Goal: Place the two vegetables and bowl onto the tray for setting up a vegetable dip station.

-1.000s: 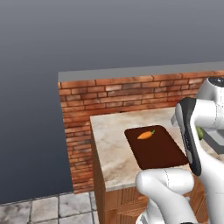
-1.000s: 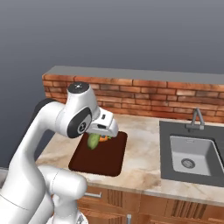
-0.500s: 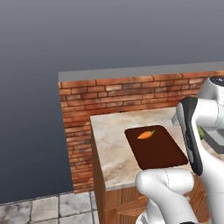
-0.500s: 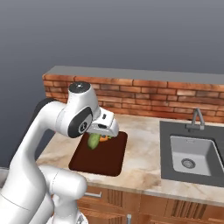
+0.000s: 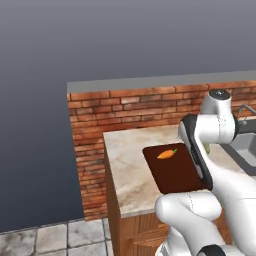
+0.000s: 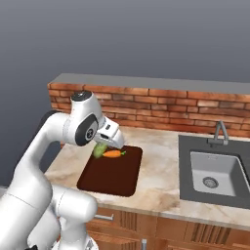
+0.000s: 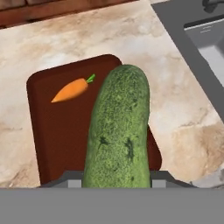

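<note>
Now the tool [image 7: 116, 186] was pinching the cucumber [image 7: 117, 131] above the tray [image 7: 52, 131], carrot [image 7: 71, 90] already down, so lowering and letting go looked next.

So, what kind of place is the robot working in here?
It looks like a kitchen: a marble-like counter with a built-in sink and tap, a brick wall behind, and a carrot on a tray.
</note>
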